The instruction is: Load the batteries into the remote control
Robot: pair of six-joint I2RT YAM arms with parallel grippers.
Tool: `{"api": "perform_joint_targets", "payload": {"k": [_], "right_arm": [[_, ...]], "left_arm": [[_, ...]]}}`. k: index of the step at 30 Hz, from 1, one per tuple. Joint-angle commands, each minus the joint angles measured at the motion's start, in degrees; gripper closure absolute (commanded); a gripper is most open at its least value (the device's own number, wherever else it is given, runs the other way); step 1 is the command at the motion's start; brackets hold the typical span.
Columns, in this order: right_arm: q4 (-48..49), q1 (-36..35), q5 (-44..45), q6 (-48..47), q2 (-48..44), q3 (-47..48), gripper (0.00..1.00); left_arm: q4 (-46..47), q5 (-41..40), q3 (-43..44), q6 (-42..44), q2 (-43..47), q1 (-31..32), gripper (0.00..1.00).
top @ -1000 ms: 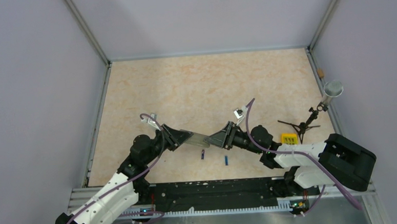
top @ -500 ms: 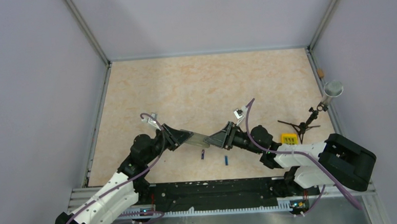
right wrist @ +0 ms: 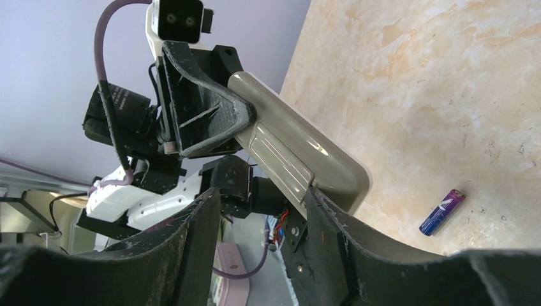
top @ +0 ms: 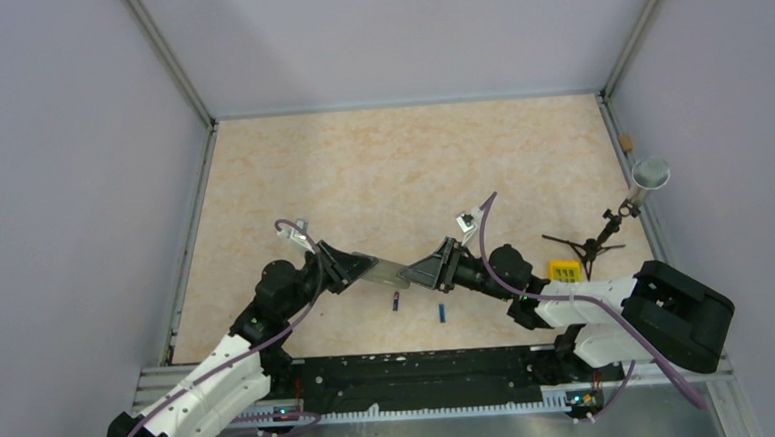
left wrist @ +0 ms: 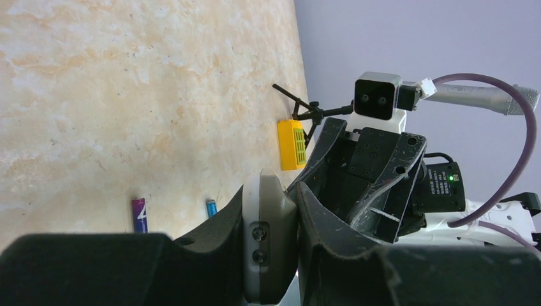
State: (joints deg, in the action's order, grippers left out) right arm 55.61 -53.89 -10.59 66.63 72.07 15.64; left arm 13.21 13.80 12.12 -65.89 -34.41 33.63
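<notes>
The remote control (top: pixel 391 271) hangs above the table between the two arms, its grey back towards the right wrist camera (right wrist: pixel 287 153). My left gripper (top: pixel 364 268) is shut on its left end; the left wrist view shows the remote (left wrist: pixel 268 242) squeezed edge-on between the jaws (left wrist: pixel 271 194). My right gripper (top: pixel 421 271) is open at the remote's other end. One of its fingers (right wrist: pixel 325 229) touches the edge of the ribbed battery cover (right wrist: pixel 281 159), and nothing is between the jaws (right wrist: pixel 258 248). Two batteries, one blue and one purple and blue, lie on the table below. The left wrist view shows both (left wrist: pixel 140 215) (left wrist: pixel 211 208); the right wrist view shows one (right wrist: pixel 442 212).
A yellow block (top: pixel 564 269) lies just behind the right arm, next to a small black tripod (top: pixel 587 245) carrying a microphone (top: pixel 650 175). Grey walls enclose the table on three sides. A small brown item (top: pixel 626 143) sits on the right rail.
</notes>
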Motion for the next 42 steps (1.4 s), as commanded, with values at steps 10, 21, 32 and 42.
{"api": "perform_joint_targets", "payload": {"k": [10, 21, 32, 42], "right_arm": [[6.9, -1.2, -3.1, 0.2, -2.9, 2.2, 0.50], [5.3, -1.2, -2.9, -0.5, -4.2, 2.4, 0.50], [4.7, -1.2, -2.6, -0.9, -5.3, 2.3, 0.50], [3.8, -1.2, -2.3, -1.2, -5.2, 2.2, 0.50]], "left_arm": [[-0.2, 3.9, 2.2, 0.8, -1.9, 1.5, 1.00], [-1.0, 3.6, 2.7, 1.4, -2.4, 1.5, 1.00], [-0.8, 3.6, 2.8, 1.6, -3.4, 1.5, 1.00], [-0.5, 3.6, 2.7, 1.5, -3.2, 1.5, 1.00]]}}
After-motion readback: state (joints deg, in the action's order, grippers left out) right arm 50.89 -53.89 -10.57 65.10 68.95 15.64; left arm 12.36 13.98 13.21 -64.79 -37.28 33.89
